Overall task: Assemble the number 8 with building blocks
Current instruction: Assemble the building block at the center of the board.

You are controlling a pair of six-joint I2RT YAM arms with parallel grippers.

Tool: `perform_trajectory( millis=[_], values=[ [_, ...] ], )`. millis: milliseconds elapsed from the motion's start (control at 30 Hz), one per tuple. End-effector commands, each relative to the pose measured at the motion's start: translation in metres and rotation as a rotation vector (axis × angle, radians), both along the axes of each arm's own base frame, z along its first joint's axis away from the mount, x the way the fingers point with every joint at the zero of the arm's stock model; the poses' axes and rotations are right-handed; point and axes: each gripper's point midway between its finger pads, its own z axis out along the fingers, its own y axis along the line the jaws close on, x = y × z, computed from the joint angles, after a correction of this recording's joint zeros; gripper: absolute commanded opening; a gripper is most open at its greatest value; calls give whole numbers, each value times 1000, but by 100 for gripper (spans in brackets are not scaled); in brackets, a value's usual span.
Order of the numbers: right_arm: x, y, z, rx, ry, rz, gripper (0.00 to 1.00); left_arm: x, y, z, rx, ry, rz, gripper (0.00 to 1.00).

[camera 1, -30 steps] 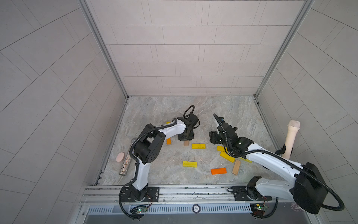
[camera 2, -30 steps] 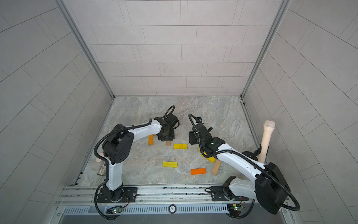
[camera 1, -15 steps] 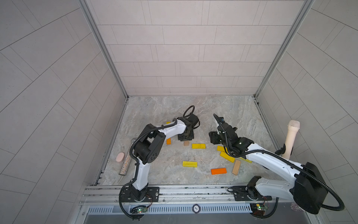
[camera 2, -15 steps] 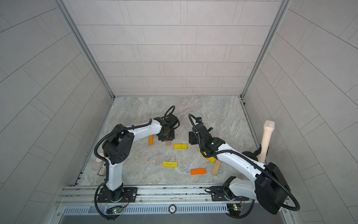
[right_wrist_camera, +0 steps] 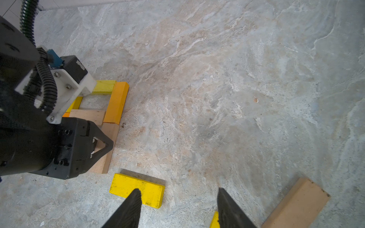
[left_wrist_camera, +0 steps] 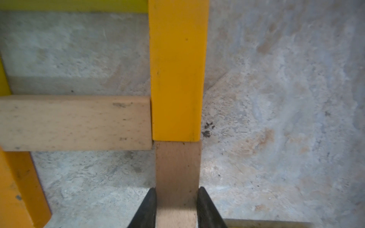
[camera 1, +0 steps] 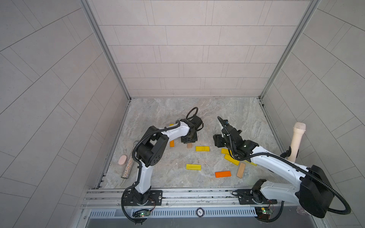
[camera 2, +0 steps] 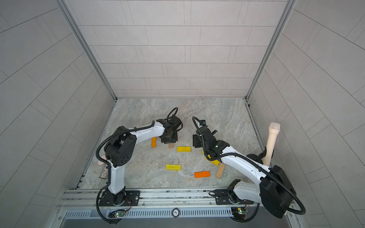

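Nearly done: six bars placed, one apparently to go

Nearest the robot's bases, an orange block (camera 1: 223, 174) and other spares lie loose. Beyond them, the right claw (right_wrist_camera: 178, 192) hangs released and empty near a yellow block (right_wrist_camera: 152, 189). Farthest, the left claw (left_wrist_camera: 176, 192) is clenched on a tan bar (left_wrist_camera: 177, 167), which forms the lower right side of the 8 (right_wrist_camera: 116, 102). The figure's bottom bar appears to be missing.
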Motion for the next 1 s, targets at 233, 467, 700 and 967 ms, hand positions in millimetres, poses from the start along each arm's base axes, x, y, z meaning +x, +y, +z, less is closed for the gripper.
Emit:
perform_trajectory(
  millis=[233, 467, 700, 967],
  values=[
    [1, -3, 1, 13, -5, -17, 63, 3, 12, -5, 45, 10, 45, 33],
    [1, -3, 2, 15, -5, -17, 63, 4, 11, -7, 37, 14, 49, 33],
    [0, -5, 1, 14, -6, -20, 63, 5, 8, -8, 30, 15, 44, 33],
    [0, -5, 1, 14, -4, -19, 63, 6, 7, -6, 28, 13, 35, 38]
  ],
)
